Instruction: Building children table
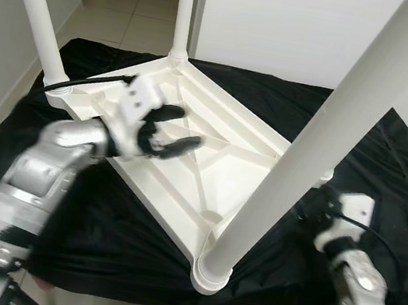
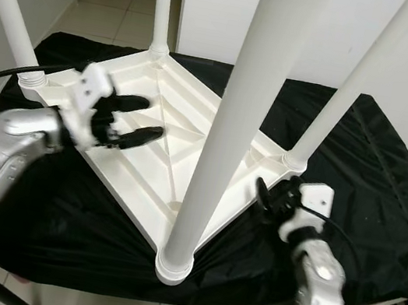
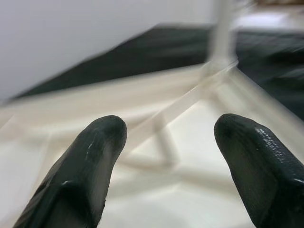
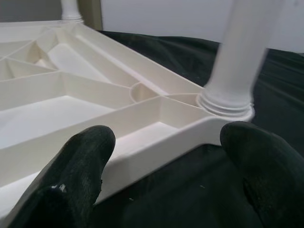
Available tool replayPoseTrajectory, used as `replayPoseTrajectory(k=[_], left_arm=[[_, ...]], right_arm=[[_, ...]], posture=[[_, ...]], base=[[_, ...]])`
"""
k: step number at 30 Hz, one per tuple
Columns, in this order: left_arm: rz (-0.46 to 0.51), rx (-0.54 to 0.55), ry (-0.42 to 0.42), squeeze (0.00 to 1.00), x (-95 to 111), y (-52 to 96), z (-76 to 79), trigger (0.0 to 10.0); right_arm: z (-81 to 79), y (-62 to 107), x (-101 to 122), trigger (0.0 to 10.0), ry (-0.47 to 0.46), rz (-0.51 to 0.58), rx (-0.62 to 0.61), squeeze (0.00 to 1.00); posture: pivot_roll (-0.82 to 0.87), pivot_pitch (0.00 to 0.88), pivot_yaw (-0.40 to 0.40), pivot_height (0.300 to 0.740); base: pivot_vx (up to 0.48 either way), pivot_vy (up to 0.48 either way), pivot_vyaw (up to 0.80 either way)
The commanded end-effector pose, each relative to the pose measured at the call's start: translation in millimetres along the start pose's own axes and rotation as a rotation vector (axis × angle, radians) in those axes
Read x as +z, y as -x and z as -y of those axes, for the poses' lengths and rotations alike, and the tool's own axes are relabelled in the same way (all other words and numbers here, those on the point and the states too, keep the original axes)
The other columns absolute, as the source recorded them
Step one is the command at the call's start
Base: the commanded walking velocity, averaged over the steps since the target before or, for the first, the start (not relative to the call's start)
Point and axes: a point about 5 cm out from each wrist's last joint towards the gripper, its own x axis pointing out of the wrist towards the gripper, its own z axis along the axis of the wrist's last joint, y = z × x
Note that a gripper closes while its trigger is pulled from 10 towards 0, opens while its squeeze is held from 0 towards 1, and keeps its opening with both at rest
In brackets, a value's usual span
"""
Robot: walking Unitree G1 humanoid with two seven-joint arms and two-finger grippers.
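Note:
A white plastic children's table (image 1: 210, 161) lies upside down on a black cloth (image 1: 389, 177), its ribbed underside facing up. Legs stand up from its corners: the near one (image 1: 309, 139), the far-left one (image 1: 36, 8), the back one (image 1: 184, 7) and the right one (image 2: 349, 91). My left gripper (image 1: 191, 127) hovers open just over the ribbed underside near its left part, with nothing between its fingers (image 3: 95, 142). My right gripper (image 2: 276, 193) is open low beside the table's right corner, close to the right leg's socket (image 4: 225, 102), holding nothing.
The cloth covers a work table on a tiled floor (image 1: 133, 14) that runs on into a corridor behind. White walls (image 1: 291, 18) stand at the back and right. A black cable (image 1: 90, 83) trails from my left wrist over the table's left edge.

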Motion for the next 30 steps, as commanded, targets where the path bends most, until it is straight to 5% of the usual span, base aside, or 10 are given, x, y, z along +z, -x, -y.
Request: replayPoseTrajectory(k=[1, 6, 9, 13, 19, 30], left_arm=[[0.0, -0.065, -0.01, 0.0, -2, -3.0, 6.3, 10.0], [0.043, -0.272, 0.113, 0.0, -8, 18.0, 27.0, 10.0], [0.029, -0.411, 0.128, 0.0, -11, 29.5, 41.7, 10.0], [0.004, -0.462, 0.11, 0.0, -15, 34.3, 48.1, 10.0], [-0.124, -0.544, -0.022, 0.0, -41, 31.2, 66.7, 10.0], [-0.24, -0.526, -0.189, 0.0, -64, 19.7, 70.0, 10.0]], right_arm=[[1.3, -0.5, 5, 10.0, -0.007, 0.015, 0.008, 0.0], [5.9, 10.6, 7, 10.0, 0.012, 0.004, 0.004, 0.0], [6.0, 13.8, 8, 10.0, 0.007, 0.003, -0.002, 0.0], [6.0, 15.3, 8, 10.0, 0.006, 0.001, -0.003, 0.0], [6.5, 22.8, 7, 10.0, 0.007, -0.029, 0.0, 0.0], [3.1, 21.8, 9, 10.0, 0.004, -0.032, 0.009, 0.0]], posture=[[-0.05, 0.037, -0.002, 0.74], [-0.06, 0.029, 0.018, 0.74], [-0.06, 0.03, 0.012, 0.74], [-0.07, 0.031, 0.014, 0.74], [-0.06, 0.036, 0.01, 0.74], [-0.06, 0.031, 0.012, 0.74]], base=[[0.0, 0.0, 0.0], [0.0, 0.0, 0.0], [0.0, 0.0, 0.0], [0.0, 0.0, 0.0], [0.0, 0.0, 0.0], [0.0, 0.0, 0.0]])
